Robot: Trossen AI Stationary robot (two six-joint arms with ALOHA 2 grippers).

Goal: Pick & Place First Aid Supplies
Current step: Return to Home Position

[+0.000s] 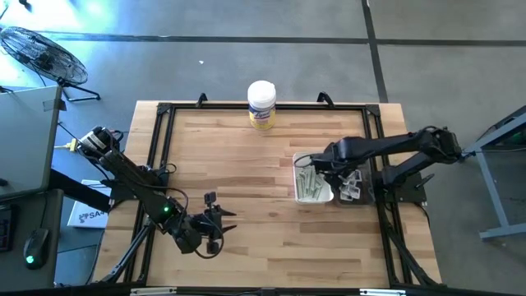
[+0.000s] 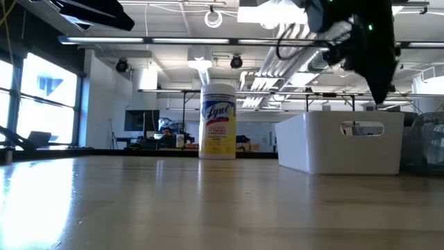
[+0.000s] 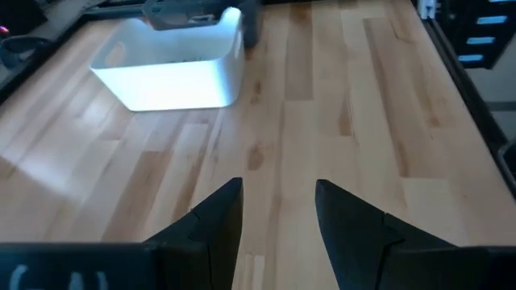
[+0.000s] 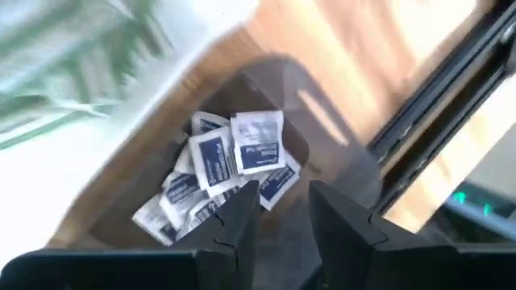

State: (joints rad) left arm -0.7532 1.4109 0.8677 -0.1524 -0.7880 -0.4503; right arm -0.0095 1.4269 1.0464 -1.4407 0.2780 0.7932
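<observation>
Dark fingers (image 4: 238, 221) of the right arm (image 1: 394, 146) fill the front of its wrist view. They are parted with nothing between them, so the right jaws are released and empty. They hang over the black bin (image 4: 278, 80), above a heap of white packets (image 4: 214, 157) with blue marks lying on its floor. Beside that bin, blurred, lie green strips (image 4: 56, 89).

From above, the right arm reaches in from the counter's right edge, its jaws over the two bins. The white bin (image 1: 297, 185) and the black bin (image 1: 366, 185) stand side by side, touching or nearly so, right of the counter's middle. Green strips (image 1: 311, 185) lie piled in the white bin and white packets (image 1: 352, 191) in the black one. None of either shows on the bare counter (image 1: 246, 238).

The left arm (image 1: 140, 181) waits at the counter's near left, well apart from the bins. Its fingers (image 3: 218, 221) stand apart over bare wood with nothing held, so the left jaws are also released. Its wrist view looks across the counter at the white bin (image 3: 173, 68).

A canister (image 1: 261, 104) with a yellow label stands upright at the far edge, near the middle. In the low view the canister (image 2: 218, 121) stands left of the white bin (image 2: 340, 142), with the right arm (image 2: 368, 42) hanging above that bin. A fan (image 1: 41, 53) stands on the floor beyond the counter's far left corner.
</observation>
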